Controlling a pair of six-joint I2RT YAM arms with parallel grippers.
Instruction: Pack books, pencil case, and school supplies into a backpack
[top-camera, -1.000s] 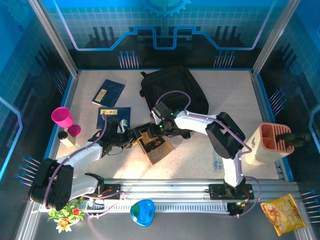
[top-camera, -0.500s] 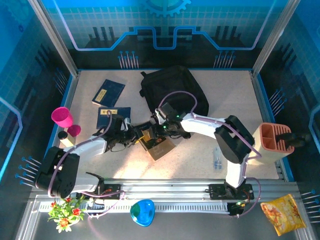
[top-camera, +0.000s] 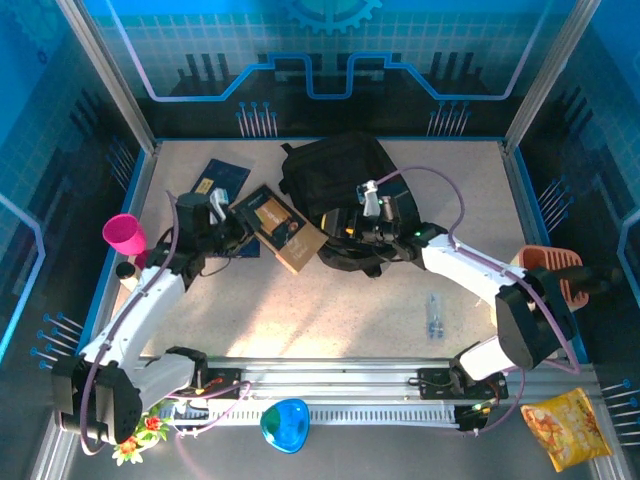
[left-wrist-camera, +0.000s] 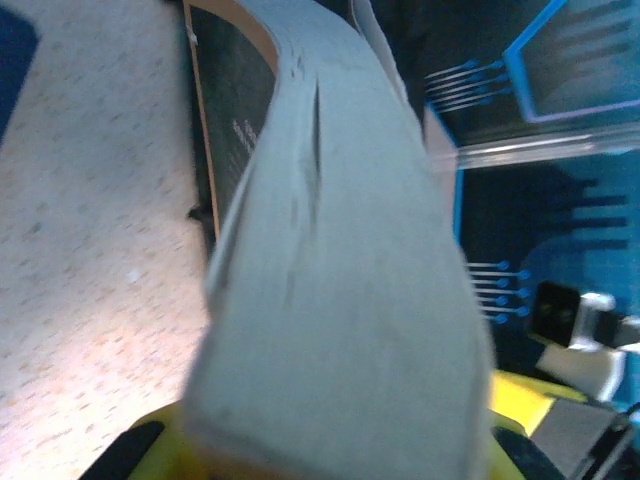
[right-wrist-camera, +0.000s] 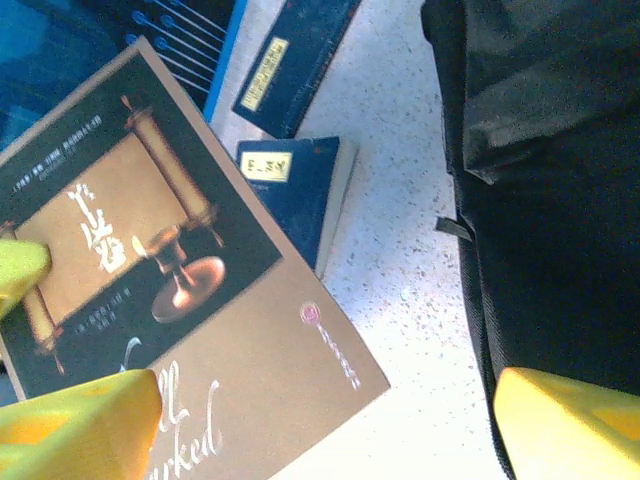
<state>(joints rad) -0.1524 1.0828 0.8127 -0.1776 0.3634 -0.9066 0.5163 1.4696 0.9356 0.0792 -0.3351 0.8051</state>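
My left gripper (top-camera: 238, 224) is clenched on the black-and-tan book (top-camera: 282, 230), just left of the backpack (top-camera: 345, 175). The book's page edge faces my left wrist camera. My right gripper (right-wrist-camera: 310, 395) hangs at the backpack's near left edge, jaws released and spread wide, with that book's corner under them; I can't tell if they touch it. One navy book (right-wrist-camera: 295, 185) lies on the table (top-camera: 400, 300) left of the backpack, partly under the held one. The second navy book (right-wrist-camera: 295, 60) lies farther back, also left.
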